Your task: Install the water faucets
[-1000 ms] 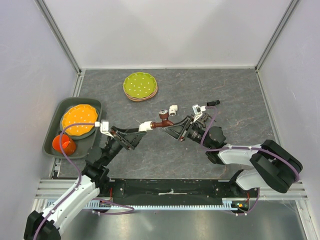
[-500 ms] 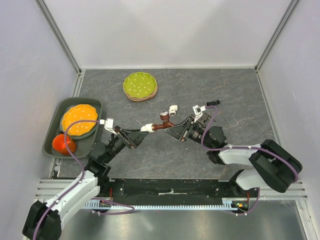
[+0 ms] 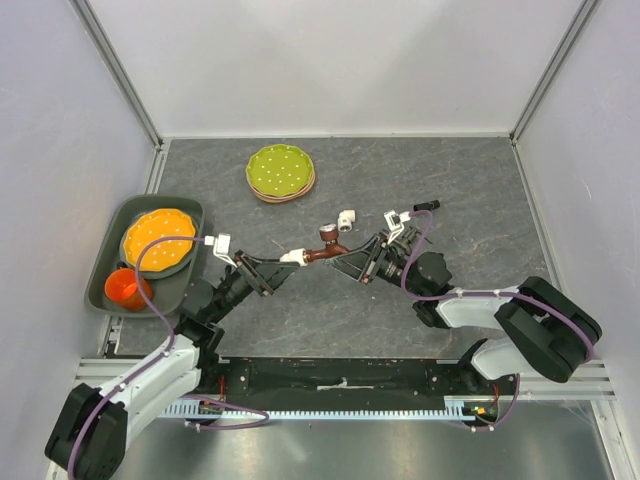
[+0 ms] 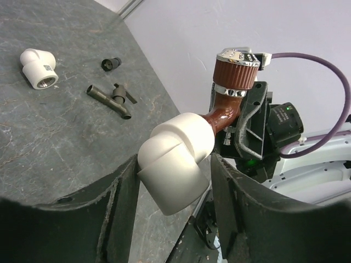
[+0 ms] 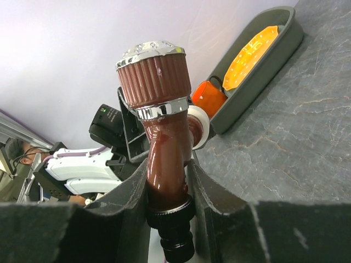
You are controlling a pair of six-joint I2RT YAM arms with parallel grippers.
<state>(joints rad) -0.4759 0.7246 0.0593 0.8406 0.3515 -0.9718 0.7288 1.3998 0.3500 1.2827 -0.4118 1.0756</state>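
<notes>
Bench: the grey bench (image 3: 455,180) and the things lying on it looked the same as a second before.
Left gripper: the left gripper (image 3: 283,261) had reached further toward the bench middle and narrowed. Its fingers (image 4: 123,192) pressed both sides of the white elbow fitting (image 4: 175,159).
Right gripper: the right gripper (image 3: 346,258) was unchanged, clamped tight on the reddish-brown faucet (image 5: 164,137) near its spout end.
Reddish-brown faucet: held above the bench middle with its ribbed handle upward. Its threaded end sat in the white elbow fitting.
Dark grey faucet: the dark grey faucet (image 4: 109,98) lay flat on the bench, close to the right gripper as seen from above.
Loose elbow: the loose elbow (image 3: 346,216) lay just beyond the held faucet.
</notes>
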